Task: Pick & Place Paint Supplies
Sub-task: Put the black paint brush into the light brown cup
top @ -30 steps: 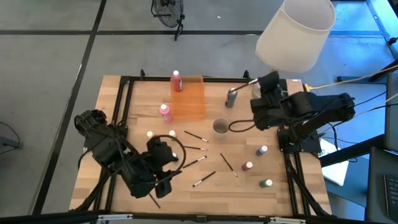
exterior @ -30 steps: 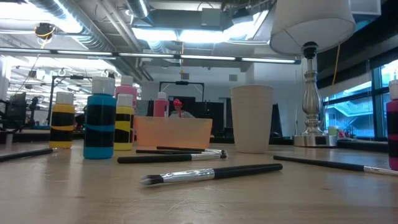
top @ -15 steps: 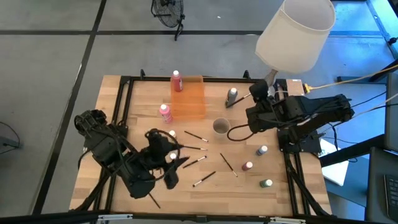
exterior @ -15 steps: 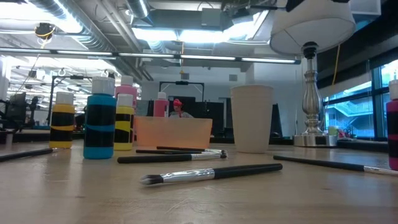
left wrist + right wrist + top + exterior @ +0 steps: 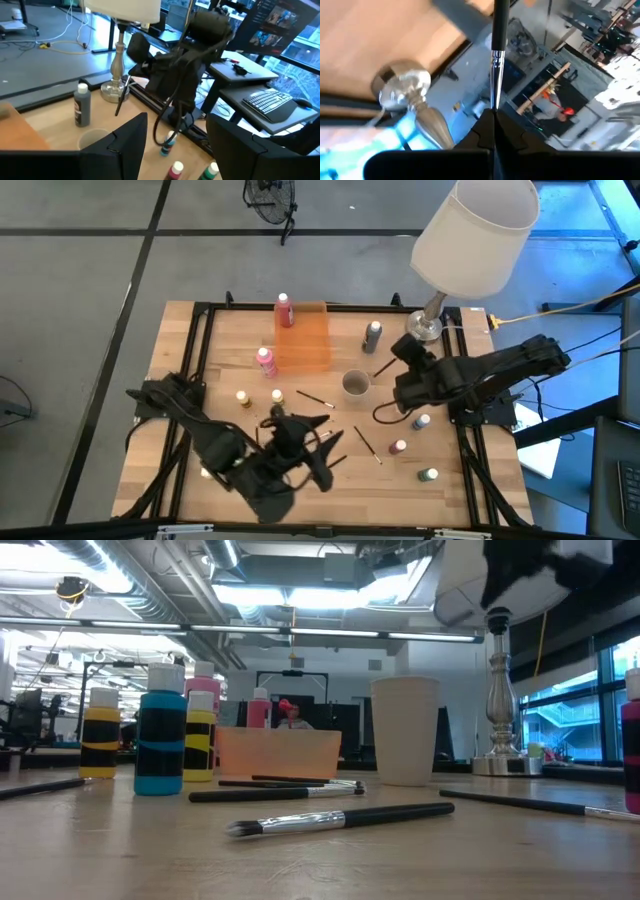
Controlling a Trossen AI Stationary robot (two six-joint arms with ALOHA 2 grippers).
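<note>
My right gripper hangs over the table's right half, just right of the grey cup, shut on a dark-handled paintbrush. My left gripper stands open and about level over the near middle, with nothing between its fingers. Loose brushes lie on the wood around it. An orange tray sits at the far middle with a pink bottle standing at its far left corner. Other bottles stand upright: pink, grey, two yellow ones, blue, red, green. My right gripper pinches the paintbrush between its two fingers at the silver ferrule end. The dark handle runs straight on from the fingertips. The brush is lifted clear of the table and slants down toward the cup.
A lamp with a big white shade stands on its silver base at the far right, close behind my right arm. In the low view, bottles, the tray, the cup and brushes crowd the middle.
My right gripper has come down and toward the near edge with the brush, from beside the lamp base to beside the cup, rolling as it went. My left gripper has swung toward the table's right and tipped up from pointing down to about level, staying open.
</note>
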